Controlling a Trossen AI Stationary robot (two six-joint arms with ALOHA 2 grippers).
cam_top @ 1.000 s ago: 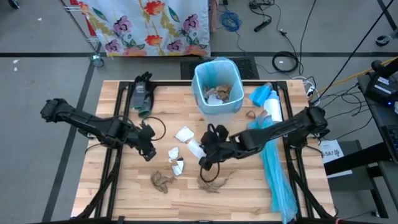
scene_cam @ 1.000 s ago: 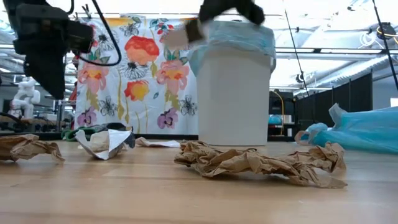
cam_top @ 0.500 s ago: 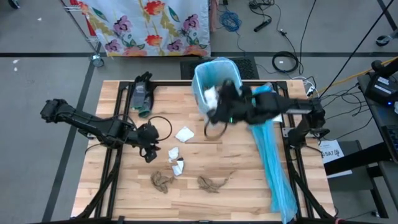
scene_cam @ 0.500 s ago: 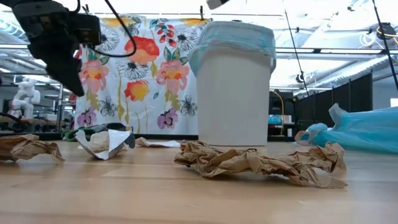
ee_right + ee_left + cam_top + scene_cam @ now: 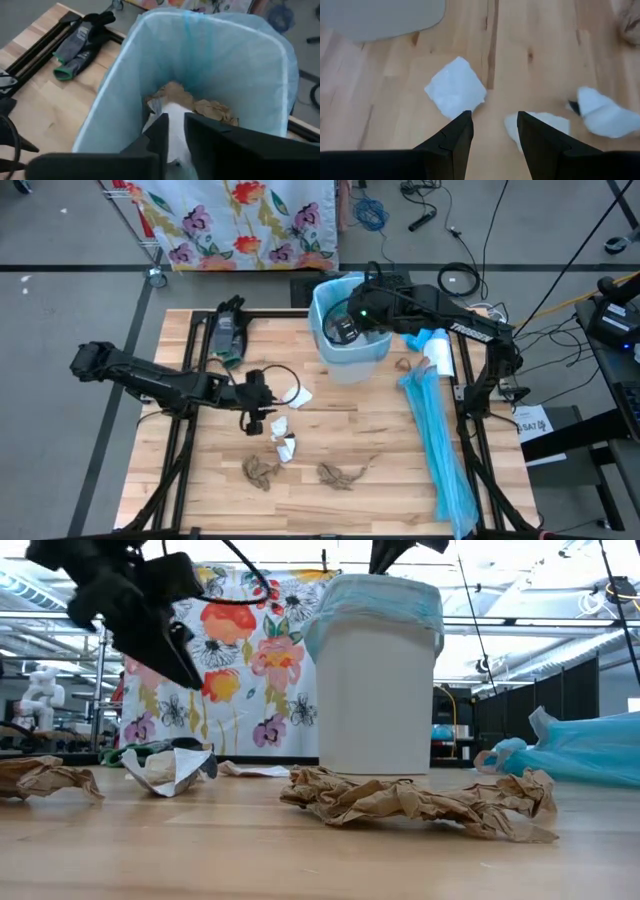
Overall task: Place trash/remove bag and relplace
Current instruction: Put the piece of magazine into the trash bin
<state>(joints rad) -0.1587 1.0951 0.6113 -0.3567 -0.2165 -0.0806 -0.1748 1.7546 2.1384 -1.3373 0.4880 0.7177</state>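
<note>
The trash is scattered on the wooden table: white tissues (image 5: 297, 394) (image 5: 280, 426) and crumpled brown paper (image 5: 260, 470) (image 5: 340, 473). The bin (image 5: 322, 330), lined with a light-blue bag (image 5: 250, 65), stands at the far middle with brown paper and tissue (image 5: 200, 107) inside. My right gripper (image 5: 176, 125) hangs over the bin's mouth, its fingers slightly apart. My left gripper (image 5: 492, 122) hovers open above the table, just short of a flat white tissue (image 5: 455, 92), touching nothing. My right gripper points slanting down into the bin. A white tissue (image 5: 172, 112) shows in the narrow gap between its fingers and just beyond their tips. Whether the fingers touch it, I cannot tell.
Long light-blue plastic sheets (image 5: 440, 450) lie along the table's right side, with a roll (image 5: 435, 345) at their far end. Dark gloves (image 5: 228, 330) lie at the far left. In the low view brown paper (image 5: 420, 802) lies in front of the bin.
My right gripper has risen from the table's middle and swung toward the far edge with a white tissue, ending over the bin. My left gripper has moved toward the table's right and rolled about its own axis, staying open.
</note>
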